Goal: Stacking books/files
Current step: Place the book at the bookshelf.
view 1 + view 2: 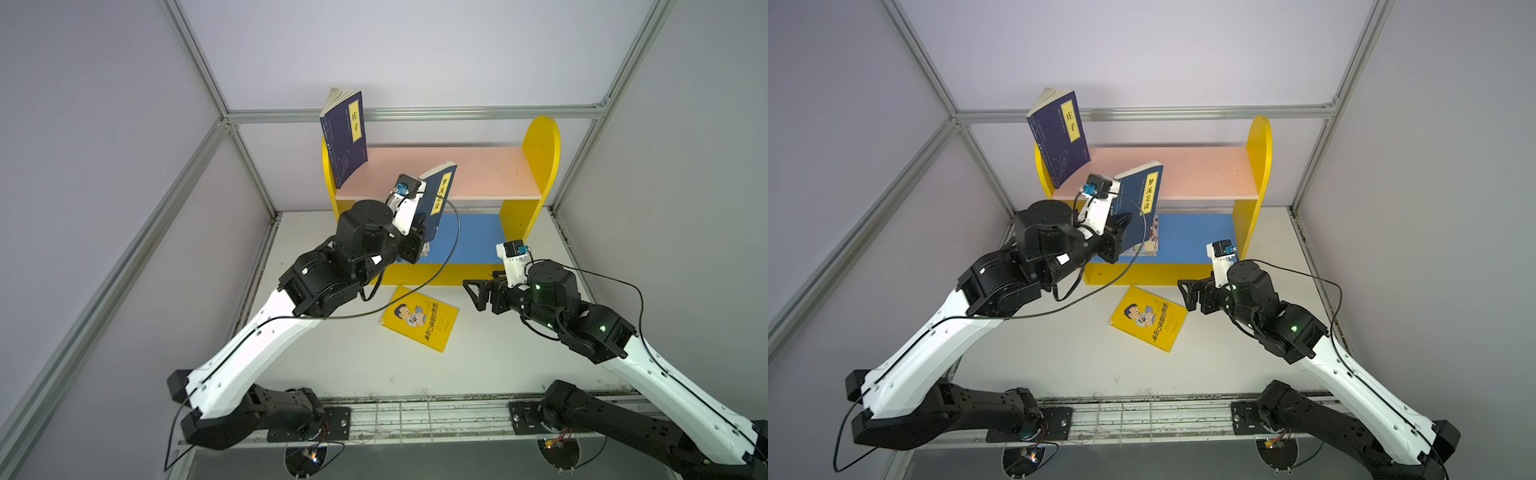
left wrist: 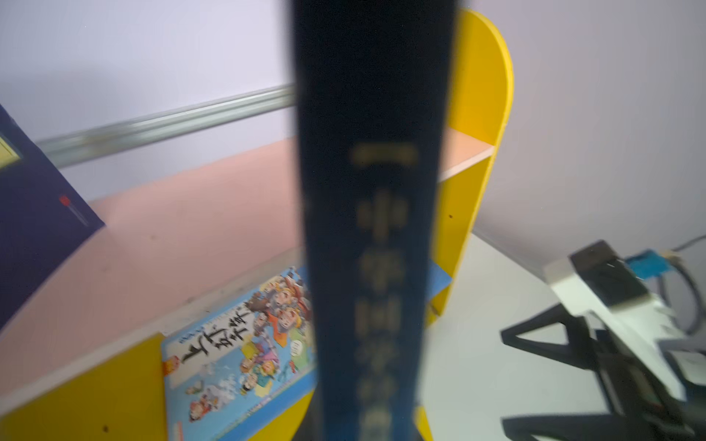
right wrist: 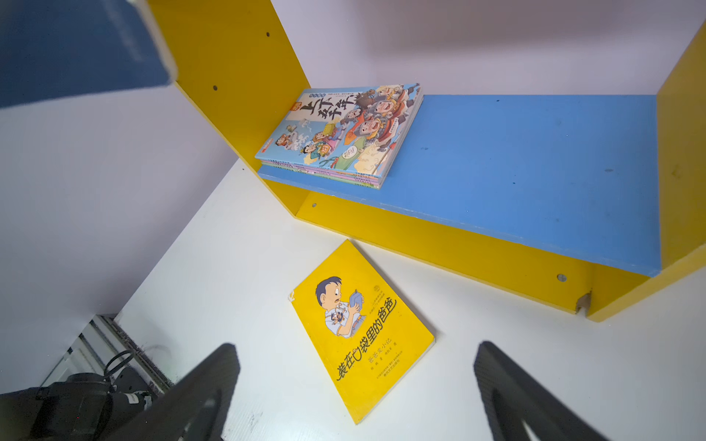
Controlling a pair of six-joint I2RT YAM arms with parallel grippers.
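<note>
Left claw (image 1: 419, 245) clamped on navy book (image 1: 439, 193), long axis near upright, at the pink shelf's (image 1: 478, 170) front edge — second navy book (image 1: 345, 137) leans at that shelf's left end. Right claw (image 1: 478, 295), jaws apart, is the nearer to the yellow book (image 1: 419, 318), flat on the surface (image 1: 498, 353) before the bookcase (image 1: 540, 141)

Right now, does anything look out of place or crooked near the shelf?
Yes. The yellow book lies flat on the table, askew, outside the shelf. The navy book on the top board leans tilted, its pages fanning open.
</note>
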